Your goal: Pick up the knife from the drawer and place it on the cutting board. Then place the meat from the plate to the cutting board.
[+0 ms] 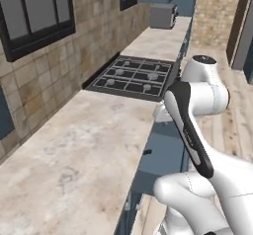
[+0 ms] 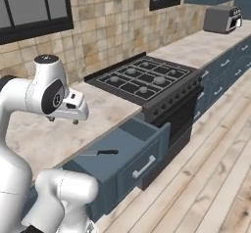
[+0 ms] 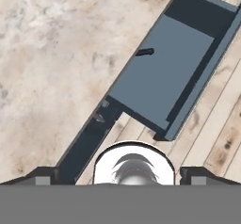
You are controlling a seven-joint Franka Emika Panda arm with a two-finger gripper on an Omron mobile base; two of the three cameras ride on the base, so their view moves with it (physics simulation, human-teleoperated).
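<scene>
I count one drawer (image 2: 128, 154), pulled out from under the bench (image 2: 59, 129), and one knife (image 2: 99, 152) lying flat on its floor, close to the bench edge. In the right base view the knife's long axis runs aslant to the drawer's front panel, with the black handle towards the stove (image 2: 142, 79) and the pale blade pointing back towards the arm's base. The hand view looks down on the drawer (image 3: 164, 72) from above; there I see just the dark handle of the knife (image 3: 144, 52) beside the bench edge, the blade lost under the lip. The left base view shows the drawer (image 1: 163, 152) as a blue strip beyond the bench edge, with a small dark speck that I cannot name for sure. The fingers (image 2: 62, 120) hang above the bench, well clear of the knife, spread wide and grasping nothing. One toaster (image 2: 223, 19) stands far down the bench past the stove.
</scene>
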